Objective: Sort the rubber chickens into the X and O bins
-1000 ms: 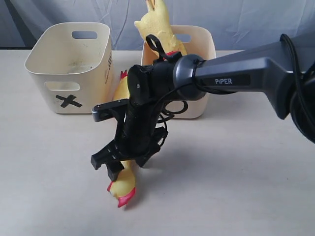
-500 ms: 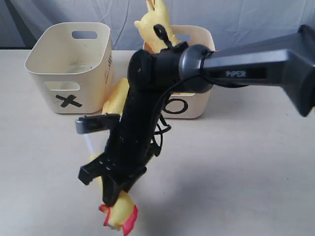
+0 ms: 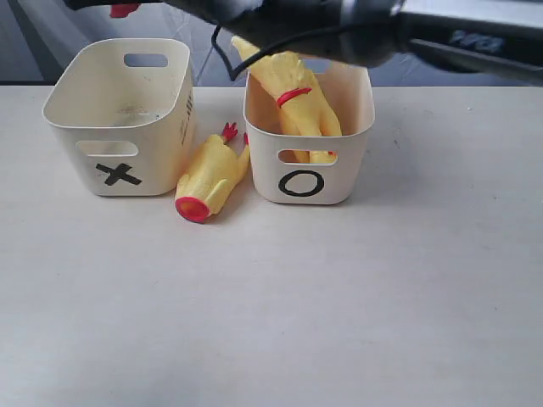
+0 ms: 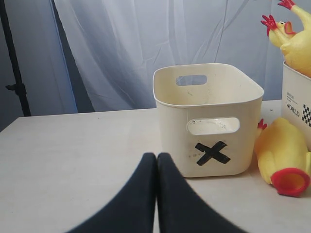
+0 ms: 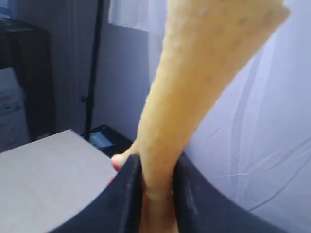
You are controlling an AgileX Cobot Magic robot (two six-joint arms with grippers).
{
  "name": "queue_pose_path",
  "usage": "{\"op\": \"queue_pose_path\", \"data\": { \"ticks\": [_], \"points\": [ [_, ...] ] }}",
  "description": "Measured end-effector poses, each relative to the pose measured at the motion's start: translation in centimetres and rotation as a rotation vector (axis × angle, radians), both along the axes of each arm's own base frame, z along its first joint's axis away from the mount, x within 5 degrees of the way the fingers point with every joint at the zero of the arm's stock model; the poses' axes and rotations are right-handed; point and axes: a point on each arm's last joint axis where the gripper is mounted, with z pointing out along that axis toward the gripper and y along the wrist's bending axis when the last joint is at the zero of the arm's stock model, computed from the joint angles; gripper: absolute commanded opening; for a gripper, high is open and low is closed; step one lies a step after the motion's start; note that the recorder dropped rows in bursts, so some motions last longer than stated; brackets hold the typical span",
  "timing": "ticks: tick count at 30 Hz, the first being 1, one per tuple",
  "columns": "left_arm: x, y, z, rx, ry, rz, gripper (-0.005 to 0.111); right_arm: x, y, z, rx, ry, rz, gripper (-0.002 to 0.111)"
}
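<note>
My right gripper (image 5: 156,170) is shut on a yellow rubber chicken (image 5: 194,87), pinching its narrow part between both fingers. In the exterior view only a red tip of that chicken (image 3: 124,9) shows at the top edge, above the X bin (image 3: 119,110); the right arm (image 3: 356,30) stretches across the top. A second chicken (image 3: 293,102) stands in the O bin (image 3: 310,182). The third chicken (image 3: 208,174) lies on the table between the bins. My left gripper (image 4: 156,158) is shut and empty, low in front of the X bin (image 4: 209,121).
A pale curtain (image 4: 146,48) hangs behind the table, with a dark stand (image 4: 14,87) beside it. The lying chicken (image 4: 284,158) and the O bin's wall (image 4: 296,107) sit beside the X bin in the left wrist view.
The right arm rose from the front of the table, carrying its chicken up and back to the left, out past the top edge. The lying chicken is now uncovered.
</note>
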Motion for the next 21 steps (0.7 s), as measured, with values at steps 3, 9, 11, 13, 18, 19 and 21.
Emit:
{"op": "queue_pose_path", "data": {
  "ticks": [3,9,11,13,18,19,21],
  "points": [
    [0.0,0.0,0.0,0.000,0.000,0.000,0.000,3.0,3.2,-5.4,-0.117,-0.092,0.006,-0.001],
    [0.0,0.0,0.0,0.000,0.000,0.000,0.000,3.7,6.0,-10.3,-0.198,0.021,0.111,0.103],
    [0.0,0.0,0.0,0.000,0.000,0.000,0.000,3.7,6.1,-9.9,-0.190,0.013,0.110,0.102],
    [0.0,0.0,0.0,0.000,0.000,0.000,0.000,3.5,6.0,-9.4,-0.192,0.019,0.122,0.099],
    [0.0,0.0,0.0,0.000,0.000,0.000,0.000,1.3,5.5,-6.4,-0.307,0.101,0.286,0.073],
    [0.0,0.0,0.0,0.000,0.000,0.000,0.000,0.3,4.8,-5.4,-0.460,0.084,0.361,0.068],
    [0.0,0.0,0.0,0.000,0.000,0.000,0.000,-1.0,3.2,-4.6,-0.722,0.097,0.443,0.066]
  ]
}}
